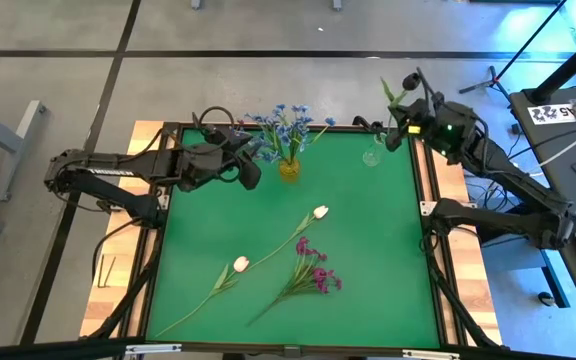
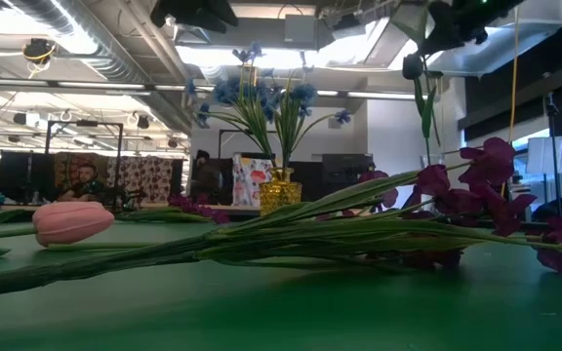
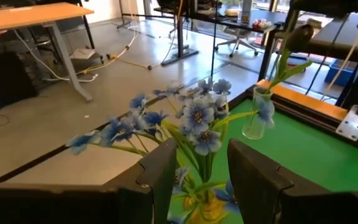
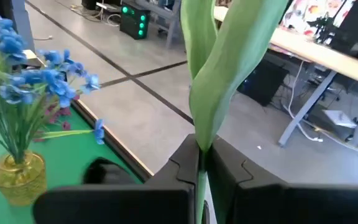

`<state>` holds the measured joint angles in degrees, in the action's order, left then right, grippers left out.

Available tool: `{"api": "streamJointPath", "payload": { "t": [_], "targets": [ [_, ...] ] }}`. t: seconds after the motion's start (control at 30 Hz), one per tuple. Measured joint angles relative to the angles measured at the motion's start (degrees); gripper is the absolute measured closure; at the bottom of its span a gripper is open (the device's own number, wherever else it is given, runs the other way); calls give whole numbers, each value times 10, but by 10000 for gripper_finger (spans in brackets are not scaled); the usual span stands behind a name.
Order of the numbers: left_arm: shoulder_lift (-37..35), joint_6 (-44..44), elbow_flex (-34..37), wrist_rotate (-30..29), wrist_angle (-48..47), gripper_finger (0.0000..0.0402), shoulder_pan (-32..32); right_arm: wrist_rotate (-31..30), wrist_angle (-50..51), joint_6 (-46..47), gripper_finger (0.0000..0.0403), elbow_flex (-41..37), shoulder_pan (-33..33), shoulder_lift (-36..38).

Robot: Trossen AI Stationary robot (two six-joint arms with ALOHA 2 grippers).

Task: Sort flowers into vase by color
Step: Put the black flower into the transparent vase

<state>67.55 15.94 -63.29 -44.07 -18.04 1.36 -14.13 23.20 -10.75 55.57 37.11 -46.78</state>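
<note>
Blue blossom clusters stand in a yellow vase at the table's far edge. My left gripper is open beside that vase, its fingers short of the blue stems. My right gripper is shut on a green-leaved tulip stem above a small clear glass vase. A white tulip, a pale pink tulip and a magenta cluster lie flat on the green mat. The low view shows a tulip bud and magenta blossoms close up. My right gripper pinches the tulip's stem between its two fingers, just below where the long leaves rise. The stem leans over the clear vase, and its lower end reaches into the vase mouth. The flower is lifted off the mat.
A raised dark frame borders the green mat, with wooden boards outside it. The lying flowers take up the mat's middle and near part. Desks, cables and a seated person show in the room beyond.
</note>
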Motion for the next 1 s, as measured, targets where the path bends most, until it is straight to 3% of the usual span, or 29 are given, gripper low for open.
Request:
{"api": "streamJointPath", "payload": {
  "t": [0.27, 0.43, 1.0],
  "targets": [
    [0, 0, 0, 0, -7, 262, 15, 135, -93, 34, 384, -91, 100, 1],
    [0, 0, 0, 0, -14, 262, 18, 171, -124, 61, 384, -122, 126, 1],
    [0, 3, 0, 0, -21, 262, 19, 158, -79, 76, 370, -122, 124, 8]
  ]
}}
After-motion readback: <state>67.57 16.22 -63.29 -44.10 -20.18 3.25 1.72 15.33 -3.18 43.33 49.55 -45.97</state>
